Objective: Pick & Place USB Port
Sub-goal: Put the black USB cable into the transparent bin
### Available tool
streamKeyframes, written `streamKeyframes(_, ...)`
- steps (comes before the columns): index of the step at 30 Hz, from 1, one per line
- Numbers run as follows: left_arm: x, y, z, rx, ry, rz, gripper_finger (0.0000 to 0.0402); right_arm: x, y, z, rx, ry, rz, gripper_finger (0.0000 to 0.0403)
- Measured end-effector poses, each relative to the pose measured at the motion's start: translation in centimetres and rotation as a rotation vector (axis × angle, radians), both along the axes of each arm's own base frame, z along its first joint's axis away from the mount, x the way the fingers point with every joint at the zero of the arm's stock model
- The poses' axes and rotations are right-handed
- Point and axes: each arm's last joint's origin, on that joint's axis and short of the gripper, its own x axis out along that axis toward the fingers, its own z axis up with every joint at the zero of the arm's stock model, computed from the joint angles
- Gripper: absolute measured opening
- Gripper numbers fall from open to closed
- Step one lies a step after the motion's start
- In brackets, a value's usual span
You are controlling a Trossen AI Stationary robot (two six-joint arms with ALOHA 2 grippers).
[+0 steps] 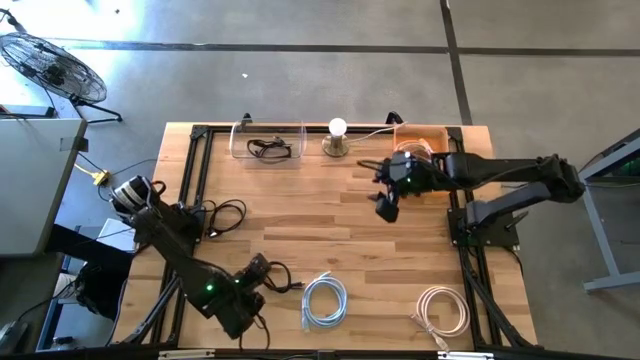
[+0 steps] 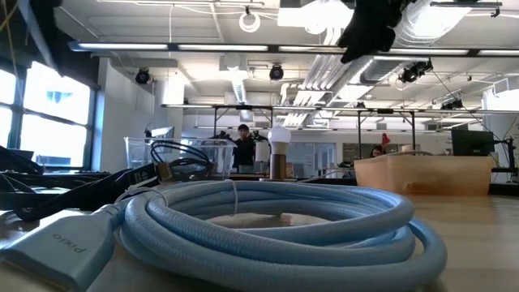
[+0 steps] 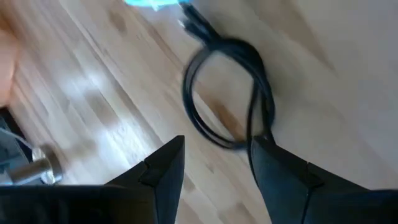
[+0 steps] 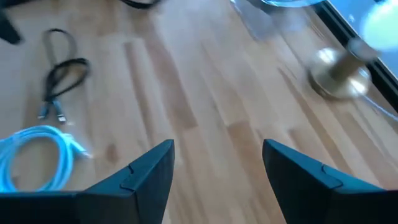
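A small black cable (image 1: 280, 278) lies in a loose loop (image 3: 227, 93) on the wooden table, near its near edge. My left gripper (image 1: 262, 270) is low beside it and open (image 3: 217, 155), with the loop just ahead of its fingers. A light blue coiled cable (image 1: 323, 300) lies to the right of the black one and fills the low view (image 2: 276, 227). My right gripper (image 1: 387, 208) hangs open (image 4: 217, 162) above the table's middle, near the tan bin (image 1: 420, 140), touching nothing. My left gripper stands open at the black cable's loop, coming slanting down from the table's left. One fingertip (image 3: 264, 149) covers the loop's near bend (image 3: 252, 134), and I cannot tell whether it touches it. The cable lies flat on the table.
A clear container (image 1: 268, 140) with another black cable inside stands at the far edge, beside a lamp with a white bulb (image 1: 338, 135). A pale pink coiled cable (image 1: 442, 308) lies at the near right. Bare wood lies between the two grippers. A person (image 2: 243, 146) stands far behind.
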Motion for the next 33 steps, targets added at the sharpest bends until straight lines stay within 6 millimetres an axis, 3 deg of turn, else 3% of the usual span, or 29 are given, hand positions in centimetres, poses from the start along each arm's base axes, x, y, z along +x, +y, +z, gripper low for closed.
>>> streamKeyframes(8, 2.9, 2.2, -0.4, -0.174, 0.087, 0.04, 0.0179, 0.4, 2.8, 0.4, -0.04, -0.056, 0.114, 0.0236)
streamKeyframes(17, 4.5, 3.8, -2.2, -0.423, 0.187, 0.027, 0.0179, 0.1, 4.6, 0.4, -0.114, -0.053, 0.121, 0.0237)
streamKeyframes(33, 2.9, 3.4, -4.5, -0.531, 0.27, 0.133, 0.0179, 0.0, 5.2, 0.4, -0.113, -0.055, 0.137, 0.0238)
